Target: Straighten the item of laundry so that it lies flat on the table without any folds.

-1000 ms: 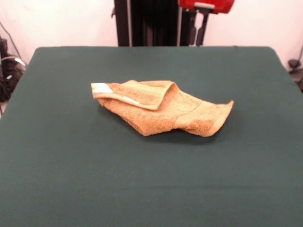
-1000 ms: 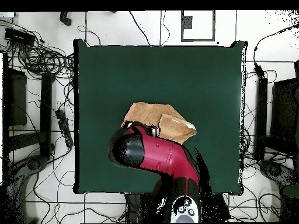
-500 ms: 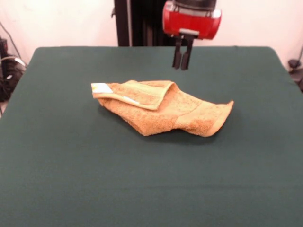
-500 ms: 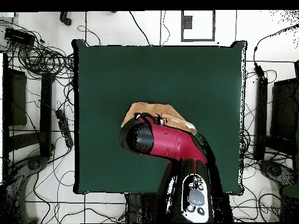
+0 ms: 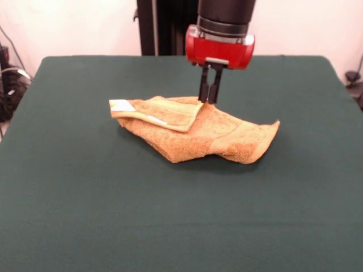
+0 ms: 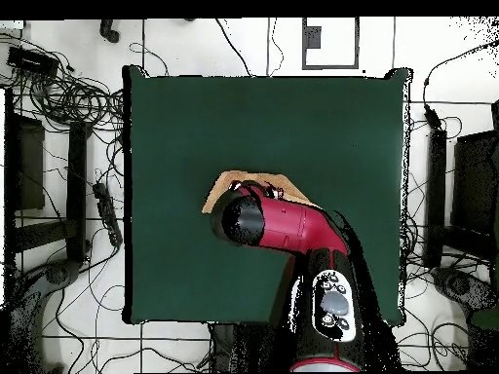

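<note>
The orange-tan towel (image 5: 227, 139) lies crumpled in the middle of the dark green table (image 5: 170, 221). Its left part is folded over, with the white label (image 5: 121, 105) at the left tip. My gripper (image 5: 207, 101) hangs straight down, its tips at the far edge of the fold's right end. The fingers (image 5: 202, 88) stand close together with a narrow gap between them and hold nothing. In the overhead view the arm (image 6: 283, 229) covers the gripper and most of the towel (image 6: 232, 181); only a strip of towel shows on the table (image 6: 195, 117).
Cables and dark equipment lie on the floor round the table in the overhead view (image 6: 58, 97). The robot's black pedestal (image 5: 170, 28) stands behind the table's far edge.
The gripper has come down and a little to the left in the front view, from above the table's far side to the towel's fold. The towel has not moved.
</note>
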You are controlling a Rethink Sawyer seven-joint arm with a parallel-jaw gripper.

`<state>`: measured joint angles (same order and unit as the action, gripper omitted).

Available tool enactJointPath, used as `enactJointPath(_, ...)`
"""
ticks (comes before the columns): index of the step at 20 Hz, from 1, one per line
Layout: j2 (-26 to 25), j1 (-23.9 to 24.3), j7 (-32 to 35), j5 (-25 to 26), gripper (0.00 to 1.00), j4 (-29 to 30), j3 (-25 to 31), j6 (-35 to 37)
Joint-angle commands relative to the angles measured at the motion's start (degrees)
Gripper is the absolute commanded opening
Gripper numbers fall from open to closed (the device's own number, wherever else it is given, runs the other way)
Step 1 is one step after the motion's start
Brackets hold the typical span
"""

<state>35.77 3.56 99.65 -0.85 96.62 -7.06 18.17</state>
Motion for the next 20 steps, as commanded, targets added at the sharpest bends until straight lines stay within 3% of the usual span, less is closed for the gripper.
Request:
enactJointPath(1,-1.85,1.36,1.14,3.12,0.0,-2.78,8.2,-0.87)
enactJointPath(9,-5.63,4.72,1.73,6.16,0.0,-5.36,10.21,-4.84)
enactJointPath(17,-4.77,5.72,-0.48,8.79,0.0,-7.05,11.06,-1.37)
enactJointPath(18,-4.74,6.22,-0.39,9.59,1.0,-7.12,11.6,-0.89)
enactJointPath(20,-4.71,6.73,-1.05,9.83,1.0,-7.21,12.19,-0.42)
